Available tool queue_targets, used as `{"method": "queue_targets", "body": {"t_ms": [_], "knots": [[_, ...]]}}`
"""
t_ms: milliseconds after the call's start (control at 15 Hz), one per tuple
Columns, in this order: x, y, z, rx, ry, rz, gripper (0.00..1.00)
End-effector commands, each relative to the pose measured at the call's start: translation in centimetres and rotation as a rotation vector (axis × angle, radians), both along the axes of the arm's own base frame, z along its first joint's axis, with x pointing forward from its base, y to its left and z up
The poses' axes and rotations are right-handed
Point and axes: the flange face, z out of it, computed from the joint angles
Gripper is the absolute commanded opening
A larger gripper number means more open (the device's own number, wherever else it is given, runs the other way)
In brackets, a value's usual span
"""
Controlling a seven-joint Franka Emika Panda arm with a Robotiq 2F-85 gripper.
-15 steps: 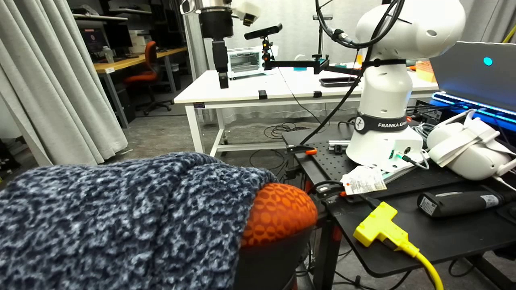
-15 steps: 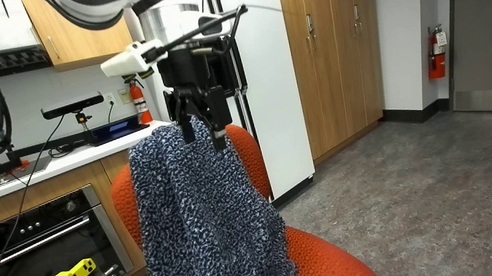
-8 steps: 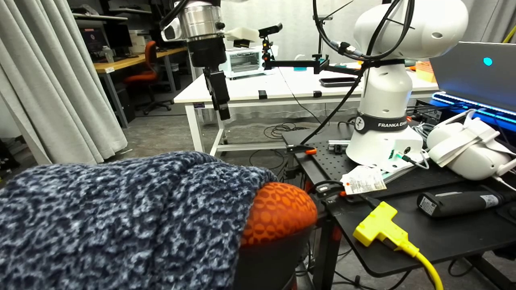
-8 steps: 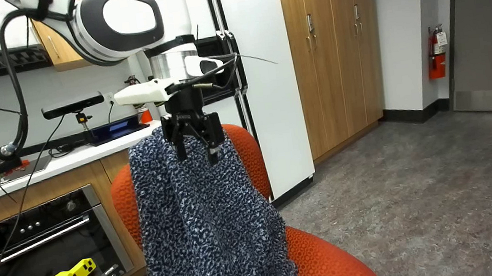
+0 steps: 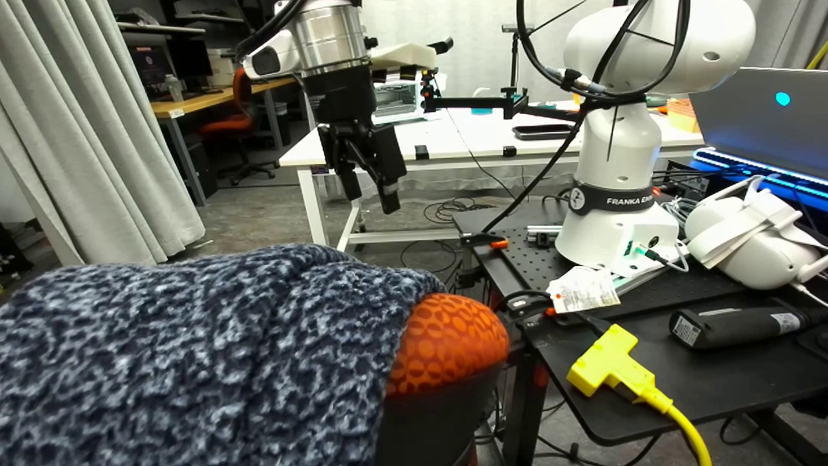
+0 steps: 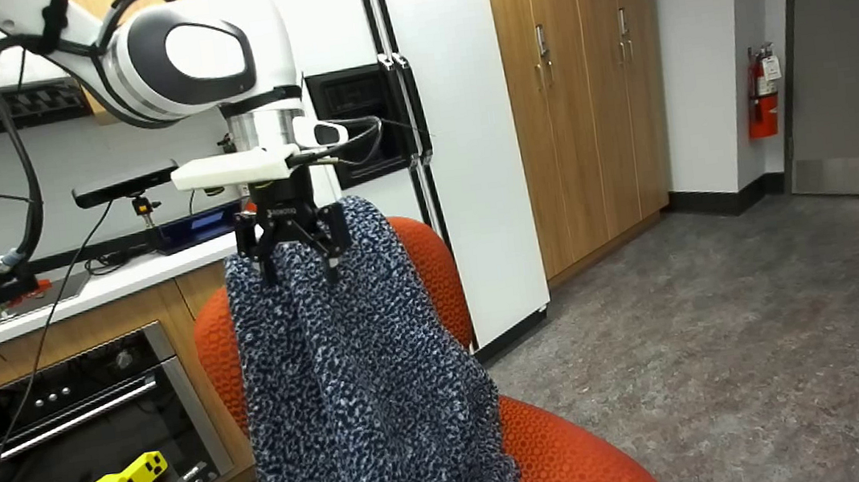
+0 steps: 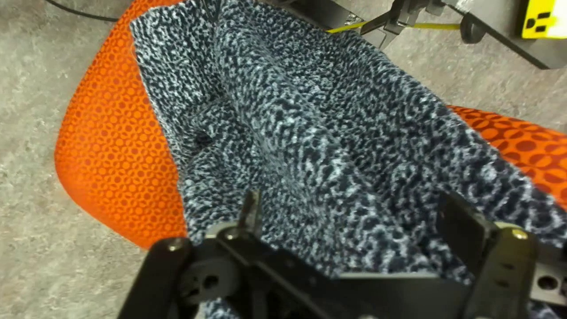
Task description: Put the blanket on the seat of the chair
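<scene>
The dark navy and whitish-grey blanket [image 5: 213, 349] is draped over the back of the orange-red chair [image 5: 453, 336]. In an exterior view, the blanket [image 6: 366, 394] hangs down the front of the backrest, and its lower part covers some of the chair's seat [image 6: 575, 451]. My gripper [image 6: 301, 278] is in front of the upper backrest with its fingers apart. It also shows in an exterior view [image 5: 371, 200], beyond the blanket and above it. In the wrist view, the fingers [image 7: 350, 199] are wide apart over the blanket [image 7: 310, 133] with nothing between them. The chair's seat [image 7: 119, 146] shows at left.
A black cart [image 5: 647, 382] with a yellow power splitter [image 5: 611, 366] and cables stands beside the chair. A white table [image 5: 381, 145] with a camera arm is behind. A counter [image 6: 133, 263] and a white fridge [image 6: 459, 149] stand behind the chair.
My gripper has come down and turned, so its two fingers show apart in both exterior views. It has also shifted left in an exterior view, across the backrest. The blanket and chair have not moved.
</scene>
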Motion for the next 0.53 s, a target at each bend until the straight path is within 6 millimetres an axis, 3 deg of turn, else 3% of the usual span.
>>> {"method": "queue_targets", "body": {"t_ms": [0,467], "knots": [[-2.0,2.4,0.7,0.103,0.041,0.165,1.00],[-3.4,5.7,0.4,0.190,0.033,0.465,1.00]]}}
